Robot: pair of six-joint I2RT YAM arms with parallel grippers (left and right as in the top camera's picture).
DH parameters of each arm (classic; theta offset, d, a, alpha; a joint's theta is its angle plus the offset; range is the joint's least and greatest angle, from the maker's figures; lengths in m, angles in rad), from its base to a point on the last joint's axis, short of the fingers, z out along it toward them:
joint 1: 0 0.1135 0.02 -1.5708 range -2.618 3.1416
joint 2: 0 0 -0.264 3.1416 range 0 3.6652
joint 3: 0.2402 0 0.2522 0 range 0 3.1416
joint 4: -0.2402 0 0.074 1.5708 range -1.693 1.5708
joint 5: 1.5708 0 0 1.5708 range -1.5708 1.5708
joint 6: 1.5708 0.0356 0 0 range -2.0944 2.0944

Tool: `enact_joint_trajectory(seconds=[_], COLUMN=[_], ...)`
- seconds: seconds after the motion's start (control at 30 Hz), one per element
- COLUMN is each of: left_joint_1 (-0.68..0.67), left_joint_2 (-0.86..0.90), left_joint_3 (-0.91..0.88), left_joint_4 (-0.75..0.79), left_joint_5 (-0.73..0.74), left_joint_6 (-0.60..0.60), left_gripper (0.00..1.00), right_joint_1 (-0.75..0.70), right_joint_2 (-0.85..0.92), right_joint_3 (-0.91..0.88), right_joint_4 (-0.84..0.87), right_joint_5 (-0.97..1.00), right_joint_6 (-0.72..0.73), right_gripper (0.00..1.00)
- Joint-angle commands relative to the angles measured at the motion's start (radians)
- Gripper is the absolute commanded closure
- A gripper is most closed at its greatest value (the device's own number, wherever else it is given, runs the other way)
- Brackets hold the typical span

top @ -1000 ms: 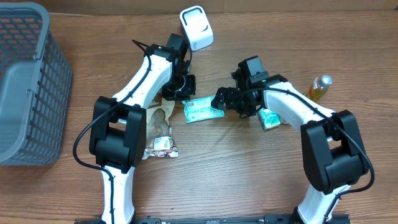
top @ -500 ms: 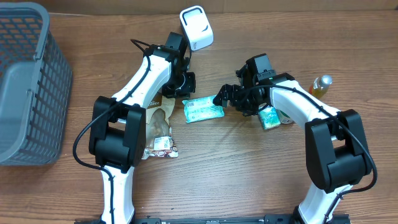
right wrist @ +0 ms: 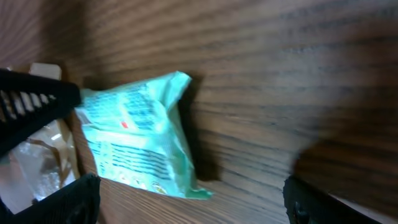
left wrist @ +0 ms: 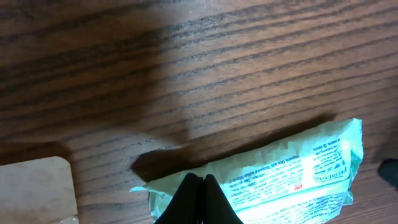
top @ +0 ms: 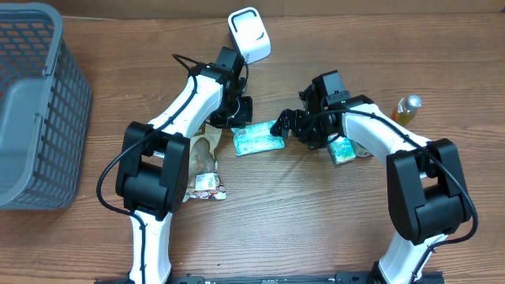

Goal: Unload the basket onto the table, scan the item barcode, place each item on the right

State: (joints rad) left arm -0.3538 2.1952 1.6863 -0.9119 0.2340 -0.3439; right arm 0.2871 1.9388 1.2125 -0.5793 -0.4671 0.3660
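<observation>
Pickup step: green packet [top: 259, 139] lies flat on surface [top: 316, 221]; left jaws pinched together at its edge, right jaws wide beside it. Next: grip, lift toward scanner [top: 249, 35].

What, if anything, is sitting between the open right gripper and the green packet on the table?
Nothing visible. Only bare wooden table lies between the right gripper and the green packet's near end. The left gripper, shut, is at the packet's opposite end, not in the right gripper's path.
</observation>
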Motion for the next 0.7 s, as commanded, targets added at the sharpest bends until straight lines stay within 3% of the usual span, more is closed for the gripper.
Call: enact_joint_trajectory(seconds=[0.0,0.67], left_joint_1=[-0.005,-0.027], left_joint_2=[0.009,0.010], left_joint_3=[-0.016,-0.016], left_joint_4=[0.004,0.002], left_joint_5=[-0.009,-0.038], left_joint_6=[-0.019,-0.033], left_gripper=[0.96,0.96], right_joint_1=[0.000,0.015], right_joint_2=[0.003,0.003], right_joint_3=[-0.044,-0.166], right_joint_4=[0.026,0.203], right_joint_5=[-0.006,-0.119], right_joint_6=[-0.004,0.134], right_gripper=[0.09,0.02])
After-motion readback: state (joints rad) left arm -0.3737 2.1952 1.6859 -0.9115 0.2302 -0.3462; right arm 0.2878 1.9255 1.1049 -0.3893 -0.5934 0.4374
